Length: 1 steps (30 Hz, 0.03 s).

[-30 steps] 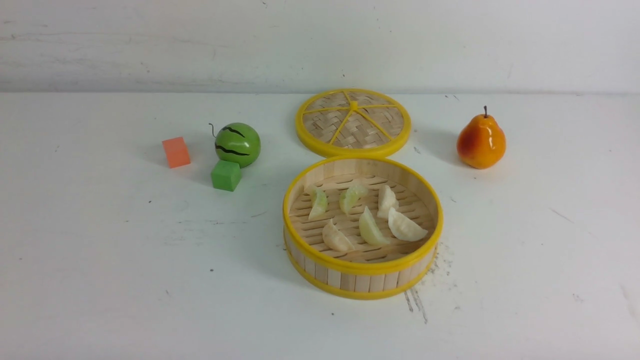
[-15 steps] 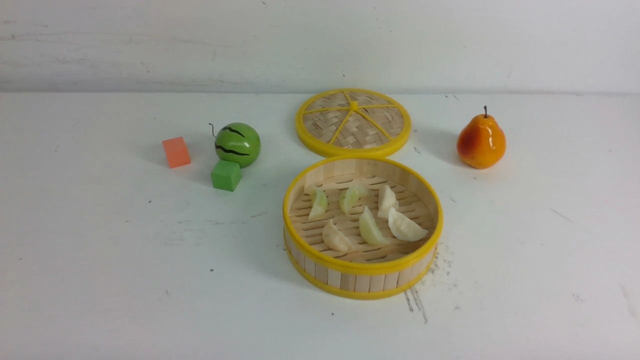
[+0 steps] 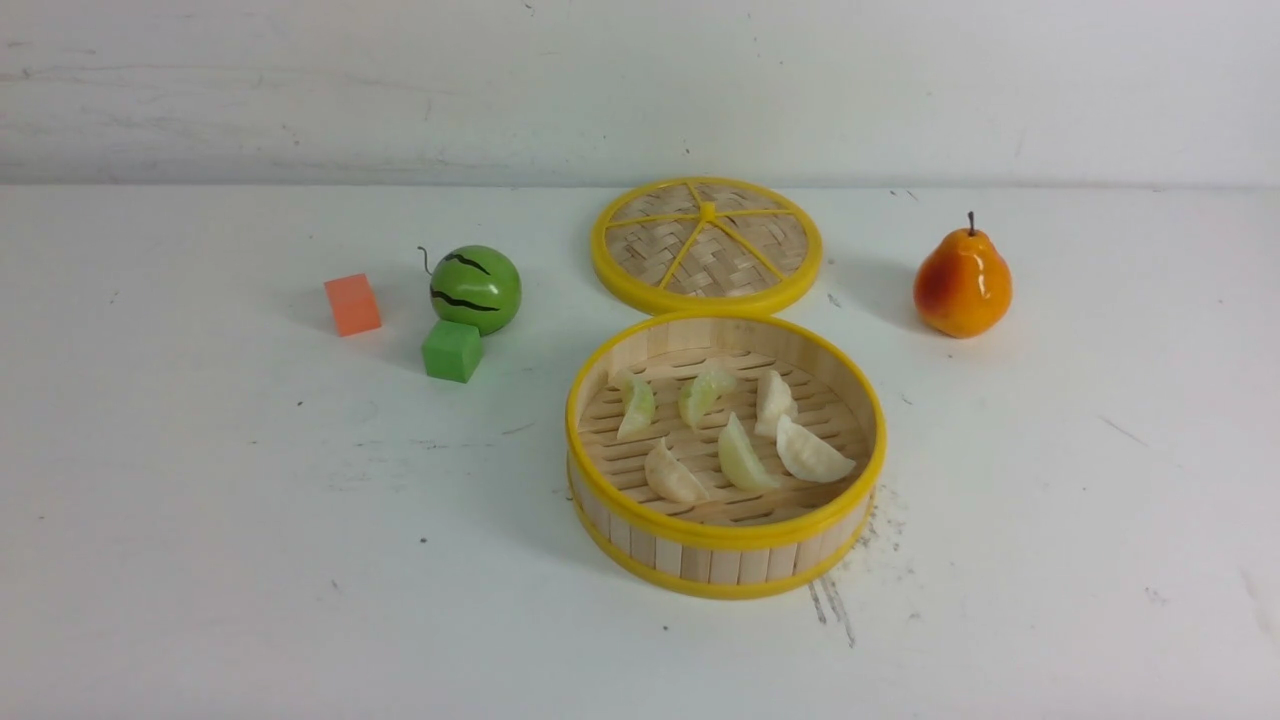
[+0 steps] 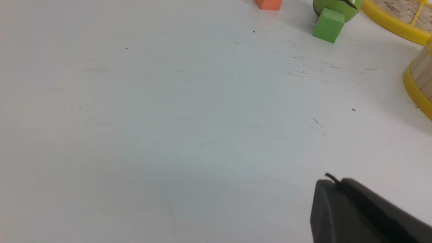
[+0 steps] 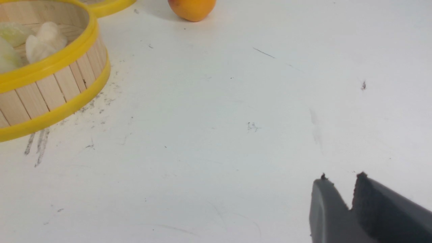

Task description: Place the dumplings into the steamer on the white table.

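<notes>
All six dumplings (image 3: 735, 435) are sitting inside the steamer (image 3: 725, 560) on the surface (image 3: 250, 550), so both arms are hanging clear: left tool (image 4: 332, 184) pressed together, right tool (image 5: 341, 180) slightly spread, gripping nothing.

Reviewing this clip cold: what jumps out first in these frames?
The open bamboo steamer in the middle of the white table draws the eye, with all six dumplings lying on its slatted floor. Its woven lid lies flat just behind it. A glossy orange pear stands off to the right, and a toy watermelon with a green cube and an orange cube sits to the left.
</notes>
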Available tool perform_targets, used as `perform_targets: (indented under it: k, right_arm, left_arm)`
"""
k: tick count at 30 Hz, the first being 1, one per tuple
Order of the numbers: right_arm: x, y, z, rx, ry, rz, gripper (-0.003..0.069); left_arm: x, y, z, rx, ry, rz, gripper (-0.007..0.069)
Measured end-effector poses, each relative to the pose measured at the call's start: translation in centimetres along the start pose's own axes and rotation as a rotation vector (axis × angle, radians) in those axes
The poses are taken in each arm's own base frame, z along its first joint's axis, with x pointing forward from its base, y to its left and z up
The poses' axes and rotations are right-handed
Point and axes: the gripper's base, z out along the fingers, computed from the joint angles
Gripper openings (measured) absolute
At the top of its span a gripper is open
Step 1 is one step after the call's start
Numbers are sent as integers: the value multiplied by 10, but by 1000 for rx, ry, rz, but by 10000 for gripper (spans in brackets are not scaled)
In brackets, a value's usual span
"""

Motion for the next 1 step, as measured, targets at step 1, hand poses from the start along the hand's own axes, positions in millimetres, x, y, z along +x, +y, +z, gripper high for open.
perform_targets:
  k: [1]
  right_arm:
    - [0, 0, 0, 0, 0, 0, 128]
  left_arm:
    - [0, 0, 0, 0, 0, 0, 4]
